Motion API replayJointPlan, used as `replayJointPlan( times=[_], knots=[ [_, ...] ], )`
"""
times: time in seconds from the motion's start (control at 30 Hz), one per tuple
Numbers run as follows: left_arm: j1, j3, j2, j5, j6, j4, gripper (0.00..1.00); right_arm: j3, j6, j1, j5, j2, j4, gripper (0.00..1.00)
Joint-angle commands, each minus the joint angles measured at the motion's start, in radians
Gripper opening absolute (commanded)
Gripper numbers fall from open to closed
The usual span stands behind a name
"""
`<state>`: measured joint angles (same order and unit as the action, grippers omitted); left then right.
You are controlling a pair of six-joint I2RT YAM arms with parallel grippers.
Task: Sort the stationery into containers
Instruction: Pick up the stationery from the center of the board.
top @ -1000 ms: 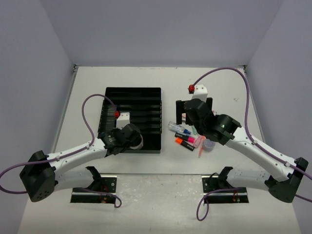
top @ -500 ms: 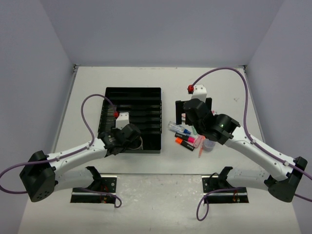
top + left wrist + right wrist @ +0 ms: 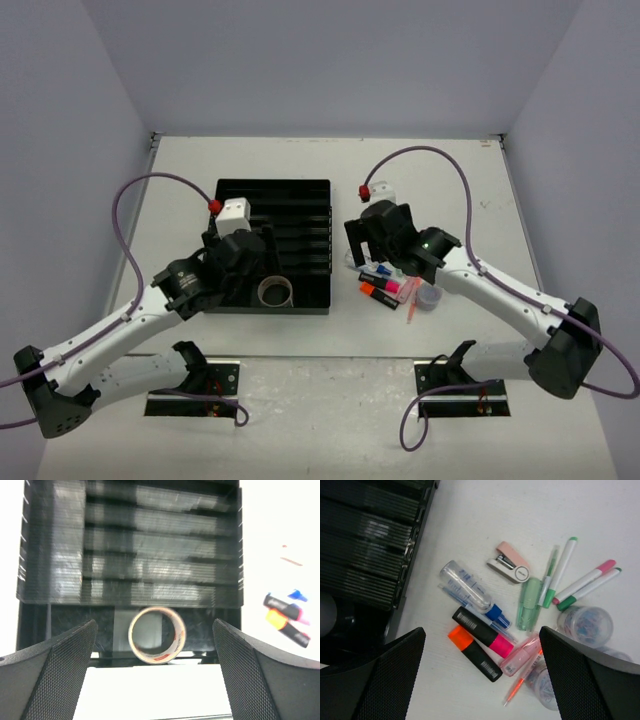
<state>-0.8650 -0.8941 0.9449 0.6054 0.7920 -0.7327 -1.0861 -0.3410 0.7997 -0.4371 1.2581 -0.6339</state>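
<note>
Stationery [image 3: 398,289] mostly awaits sorting, heaped on the table [image 3: 450,180] right of centre in the overhead view. Only the beige tape roll [image 3: 275,291] lies in the black organiser tray [image 3: 270,184], in a wide section at its lower edge. Left gripper [image 3: 157,677] and right gripper [image 3: 480,680] both hang spread and empty.

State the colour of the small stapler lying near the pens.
Pale pink: the small stapler shows clearest in the right wrist view.
</note>
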Motion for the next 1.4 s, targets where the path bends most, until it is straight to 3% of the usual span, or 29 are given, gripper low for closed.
replayJointPlan(
  times=[0.0,0.17,0.47,0.57,1.17,1.37],
  knots=[
    [0.003,-0.14,-0.036,0.08,-0.115,-0.126,1.0,0.012,0.141,-0.004,0.161,0.088,0.075,0.93],
    [0.003,-0.166,-0.12,0.134,-0.238,-0.107,1.0,-0.026,0.178,-0.054,0.249,0.247,0.104,0.68],
    [0.003,0.005,-0.187,0.164,-0.276,-0.01,1.0,-0.109,0.248,-0.122,0.285,0.471,0.108,0.61],
    [0.004,0.021,-0.187,0.135,-0.31,0.038,1.0,-0.137,0.254,-0.127,0.268,0.507,0.111,0.49],
    [0.004,0.025,-0.165,0.112,-0.326,0.047,1.0,-0.157,0.275,-0.141,0.291,0.585,0.103,0.49],
    [0.004,0.027,-0.189,0.12,-0.321,0.045,1.0,-0.166,0.27,-0.148,0.29,0.598,0.101,0.34]
  ],
)
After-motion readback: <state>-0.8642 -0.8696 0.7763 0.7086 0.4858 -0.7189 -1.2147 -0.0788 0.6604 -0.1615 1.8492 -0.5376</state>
